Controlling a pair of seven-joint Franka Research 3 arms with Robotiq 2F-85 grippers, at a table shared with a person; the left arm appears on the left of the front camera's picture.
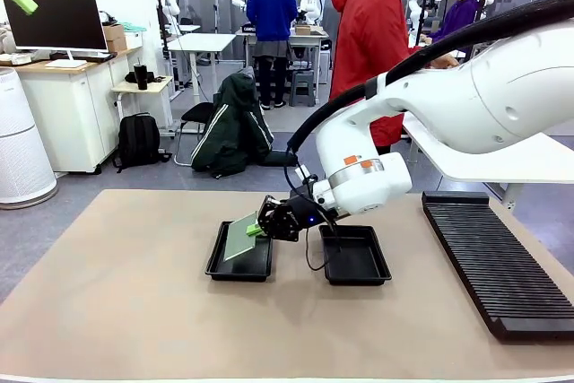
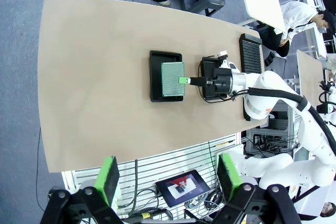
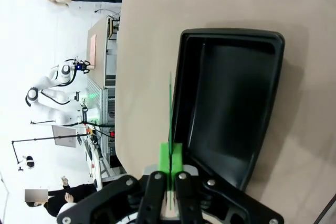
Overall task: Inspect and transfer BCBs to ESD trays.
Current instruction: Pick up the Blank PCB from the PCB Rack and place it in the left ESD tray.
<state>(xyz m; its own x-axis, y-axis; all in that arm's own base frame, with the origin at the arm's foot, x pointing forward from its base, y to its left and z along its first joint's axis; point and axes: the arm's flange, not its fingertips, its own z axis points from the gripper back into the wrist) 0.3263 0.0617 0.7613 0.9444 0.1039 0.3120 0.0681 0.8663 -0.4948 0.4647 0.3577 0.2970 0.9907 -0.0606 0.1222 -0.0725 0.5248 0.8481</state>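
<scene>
- The right gripper [image 1: 256, 230] pinches one edge of a thin, flat green rectangular circuit board [image 1: 240, 235] with a finely gridded face.
- The board tilts above the left shallow black plastic tray [image 1: 218, 268], which has a smooth, flared rim.
- The left gripper [image 2: 169, 178] is spread wide and empty.

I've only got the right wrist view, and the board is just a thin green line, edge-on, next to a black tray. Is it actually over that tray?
Observer: Yes. In the left wrist view, from above, the BCB covers the side of the ESD tray nearest the right gripper, which is shut on the board's edge.
Operator: Is it lying flat?
Observer: No. The front view shows it tilted rather than level, face partly toward the camera.
Operator: What's beside it?
Observer: A second ESD tray, which looks empty, lies on the gripper's side, and a long black slotted rack lies beyond that.
</scene>
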